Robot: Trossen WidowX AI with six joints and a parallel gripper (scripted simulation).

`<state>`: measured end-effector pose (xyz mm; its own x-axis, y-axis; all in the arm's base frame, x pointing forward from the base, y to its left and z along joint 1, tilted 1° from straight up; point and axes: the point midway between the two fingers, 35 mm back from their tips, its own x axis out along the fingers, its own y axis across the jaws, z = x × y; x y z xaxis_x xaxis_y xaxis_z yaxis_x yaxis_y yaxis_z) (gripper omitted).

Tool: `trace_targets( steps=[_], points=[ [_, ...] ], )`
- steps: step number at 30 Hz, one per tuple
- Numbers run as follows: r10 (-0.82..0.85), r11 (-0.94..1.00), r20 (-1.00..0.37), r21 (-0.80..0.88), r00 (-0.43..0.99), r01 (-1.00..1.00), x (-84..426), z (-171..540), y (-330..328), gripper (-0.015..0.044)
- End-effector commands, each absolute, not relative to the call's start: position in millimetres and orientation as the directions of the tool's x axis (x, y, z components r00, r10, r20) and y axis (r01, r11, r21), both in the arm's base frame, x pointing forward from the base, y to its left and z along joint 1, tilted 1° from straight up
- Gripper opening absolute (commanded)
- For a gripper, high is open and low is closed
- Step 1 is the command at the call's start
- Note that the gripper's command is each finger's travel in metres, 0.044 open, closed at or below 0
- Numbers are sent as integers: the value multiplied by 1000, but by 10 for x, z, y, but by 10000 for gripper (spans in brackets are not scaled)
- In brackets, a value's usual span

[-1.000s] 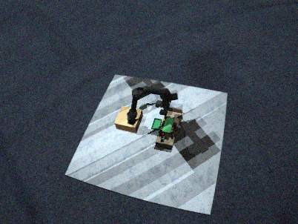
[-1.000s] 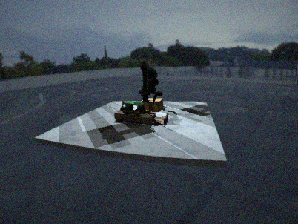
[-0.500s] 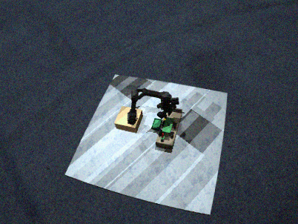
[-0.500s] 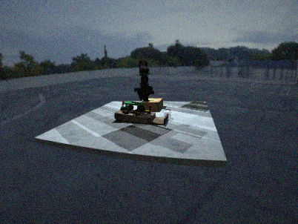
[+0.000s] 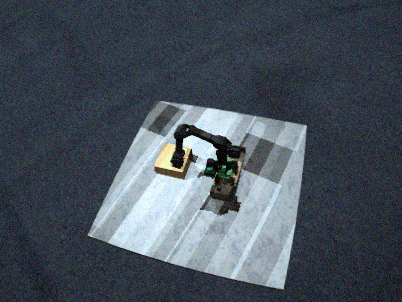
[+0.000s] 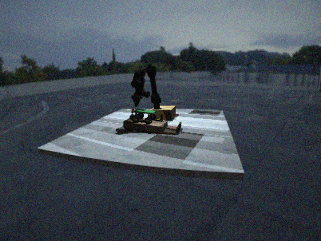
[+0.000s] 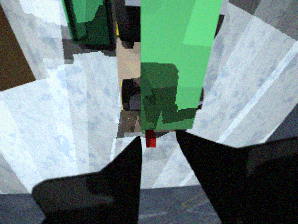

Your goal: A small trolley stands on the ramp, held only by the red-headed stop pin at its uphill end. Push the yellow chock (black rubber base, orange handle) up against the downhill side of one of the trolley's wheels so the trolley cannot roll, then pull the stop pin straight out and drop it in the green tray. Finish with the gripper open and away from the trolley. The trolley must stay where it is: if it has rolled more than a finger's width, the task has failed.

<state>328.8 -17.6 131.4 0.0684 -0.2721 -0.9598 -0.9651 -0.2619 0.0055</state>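
Observation:
My gripper (image 7: 159,142) (image 5: 223,164) (image 6: 138,98) is open and hangs above the trolley's end. The trolley's green deck (image 7: 172,60) (image 5: 227,172) (image 6: 144,111) stands on the tan ramp (image 7: 129,62) (image 5: 223,190) (image 6: 145,127). The red head of the stop pin (image 7: 151,140) shows just past the deck's near end, in the gap between my fingertips and below them. Nothing is between the fingers. A dark wheel (image 7: 131,95) sits at the deck's left side. A sliver of yellow (image 7: 118,30), likely the chock, shows beside a farther wheel. The green tray (image 7: 90,22) (image 5: 207,173) lies to the left of the ramp.
The arm's base stands on a light wooden block (image 5: 166,165) (image 6: 168,112) beside the ramp. Everything sits on a pale striped mat (image 5: 165,220) (image 6: 120,148) on dark ground.

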Motion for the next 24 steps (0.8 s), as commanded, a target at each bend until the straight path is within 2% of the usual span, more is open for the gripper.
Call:
trace_targets(
  steps=[1, 24],
  points=[
    [-303, -107, -951, -27, 58, -994, 3277, 1381, -422, 190],
    [-303, -107, -951, -27, 58, -994, 3294, 1133, -500, 190]
  ],
)
